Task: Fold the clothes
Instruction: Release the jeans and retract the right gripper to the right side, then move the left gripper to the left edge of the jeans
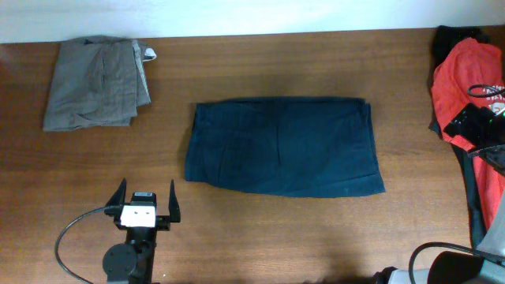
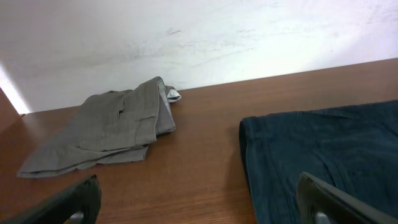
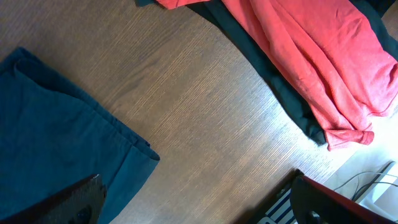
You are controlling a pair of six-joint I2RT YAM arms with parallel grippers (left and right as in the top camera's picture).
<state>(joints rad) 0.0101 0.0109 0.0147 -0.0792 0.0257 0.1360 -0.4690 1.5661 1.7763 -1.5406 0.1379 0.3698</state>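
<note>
Overhead and wrist views of the table. The navy garment [image 1: 284, 146] lies flat near the middle of the wooden table [image 1: 260, 229]. Its long axis runs from left to right, roughly parallel to the far edge. The outline is a slightly skewed rectangle, a little wider along the near edge than the far one. Which end is the waist cannot be told. In the left wrist view its left edge [image 2: 245, 155] shows a folded seam.

The left gripper [image 1: 146, 203] stands near the front edge, to the near left of the navy garment and apart from it. Its fingers [image 1: 173, 199] are spread wide, point toward the far edge and have nothing between them.

The right gripper [image 3: 199, 211] hangs with its fingers [image 3: 336, 199] likewise spread and empty. Below it lies bare wood between a corner of the navy garment and the red garment [image 3: 311, 56].

The grey garment [image 1: 96, 83] lies folded at the far left corner, well apart from the navy one, with a white label [image 1: 149, 54] at its far right corner. The red garment is bunched at the right edge, lying over a dark cloth [image 3: 273, 81].
</note>
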